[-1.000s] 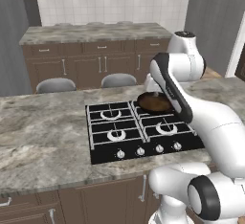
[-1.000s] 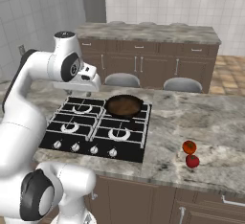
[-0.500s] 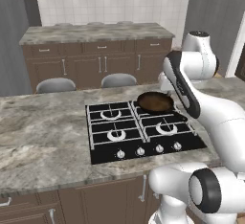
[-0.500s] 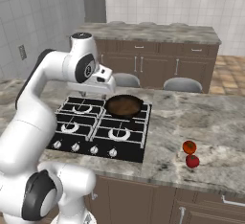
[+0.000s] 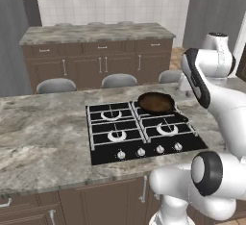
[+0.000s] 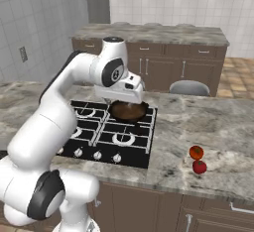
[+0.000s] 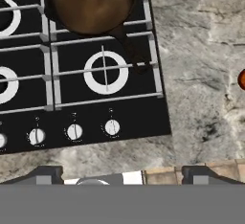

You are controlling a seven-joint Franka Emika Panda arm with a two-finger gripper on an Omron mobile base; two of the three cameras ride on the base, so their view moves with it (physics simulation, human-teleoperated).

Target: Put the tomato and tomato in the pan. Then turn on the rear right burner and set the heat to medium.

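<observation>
The pan [image 6: 129,111], dark brown inside with a black rim, sits on the rear right burner of the black stove [image 6: 106,136]; I also see the pan [image 5: 156,102] from the left base and the pan [image 7: 91,3] at the top of the hand view. Two red tomatoes [image 6: 196,152] [image 6: 199,166] lie close together on the marble counter, right of the stove. One tomato [image 7: 242,79] peeks in at the hand view's right edge. My gripper [image 7: 122,174] hangs high over the stove's right side, beside the pan, open and holding nothing.
A row of knobs [image 7: 112,127] runs along the stove's front edge. The marble island counter [image 6: 213,122] spreads to both sides. Grey stools [image 5: 119,80] stand behind the island, with brown cabinets [image 5: 96,65] beyond. My white arm [image 5: 216,99] rises at the stove's right.
My arm has swung toward the right side of the stove, carrying the hand from over the burners toward the counter with the tomatoes. Pan and tomatoes have not moved.
</observation>
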